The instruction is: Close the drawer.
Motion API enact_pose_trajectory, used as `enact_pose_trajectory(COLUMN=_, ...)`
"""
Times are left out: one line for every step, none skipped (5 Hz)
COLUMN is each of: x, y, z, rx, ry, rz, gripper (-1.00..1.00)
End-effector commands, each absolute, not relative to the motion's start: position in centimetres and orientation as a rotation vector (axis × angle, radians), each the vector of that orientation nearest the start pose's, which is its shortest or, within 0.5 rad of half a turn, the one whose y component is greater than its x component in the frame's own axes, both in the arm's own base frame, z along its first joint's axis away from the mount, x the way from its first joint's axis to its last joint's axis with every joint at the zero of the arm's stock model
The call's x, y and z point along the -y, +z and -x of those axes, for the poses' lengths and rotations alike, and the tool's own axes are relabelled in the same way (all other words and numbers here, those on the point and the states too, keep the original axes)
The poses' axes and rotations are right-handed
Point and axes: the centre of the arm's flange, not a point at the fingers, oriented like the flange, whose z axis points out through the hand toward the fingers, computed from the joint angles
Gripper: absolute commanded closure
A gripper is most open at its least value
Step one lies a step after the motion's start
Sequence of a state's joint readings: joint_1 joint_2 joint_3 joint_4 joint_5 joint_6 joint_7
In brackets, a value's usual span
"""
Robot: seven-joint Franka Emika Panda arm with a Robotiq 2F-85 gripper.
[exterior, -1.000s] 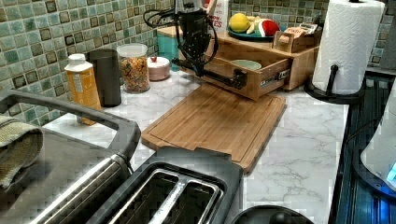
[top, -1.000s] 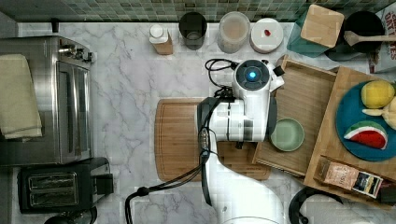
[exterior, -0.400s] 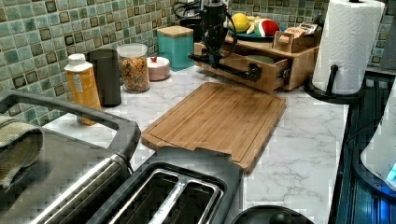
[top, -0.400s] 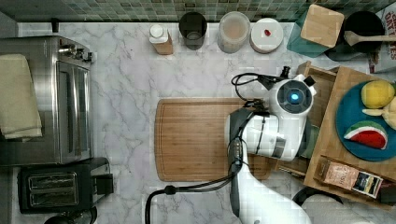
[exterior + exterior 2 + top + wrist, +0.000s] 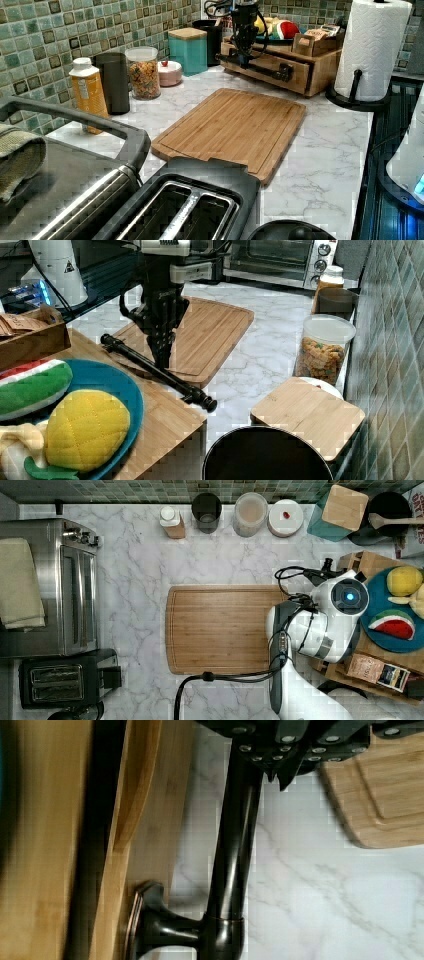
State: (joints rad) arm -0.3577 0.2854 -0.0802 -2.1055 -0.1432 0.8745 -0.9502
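Observation:
The drawer (image 5: 264, 64) sits pushed almost fully into the wooden shelf unit (image 5: 372, 562), with a narrow dark gap behind its light-wood front (image 5: 150, 820). A long black bar handle (image 5: 155, 371) runs across that front. My gripper (image 5: 162, 361) points down at the bar, fingers shut together, with nothing held. In the wrist view the fingertips (image 5: 281, 770) rest against the bar's (image 5: 235, 845) countertop side. My arm (image 5: 345, 600) hides the drawer in the top view.
A flat wooden cutting board (image 5: 222, 628) lies on the marble counter beside the shelf. A blue plate (image 5: 380, 642) with toy fruit tops the shelf. Jars (image 5: 250, 512) line the tiled wall. A paper towel roll (image 5: 372, 47), toaster (image 5: 55, 682) and toaster oven (image 5: 60, 595) stand around.
The drawer has slid from wide open to almost closed. My gripper moved with the handle toward the shelf, and the green bowl inside the drawer is now hidden.

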Motion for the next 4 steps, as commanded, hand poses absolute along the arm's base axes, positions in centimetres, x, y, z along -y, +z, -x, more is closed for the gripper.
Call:
enact_pose_trajectory(x=46.7, y=25.5, z=-46.7, rx=-0.44, ry=0.11, rz=3.398, gripper=1.0)
enact_pose_trajectory(x=49.2, y=24.9, z=-46.2, rx=-0.45, ry=0.132, rz=3.4, gripper=1.0)
enact_pose_trajectory(x=47.5, y=25.8, z=-45.9, rx=-0.414, ry=0.158, rz=3.314, gripper=1.0)
enact_pose_trajectory(x=47.5, y=25.7, z=-45.9, rx=-0.414, ry=0.158, rz=3.314, gripper=1.0)
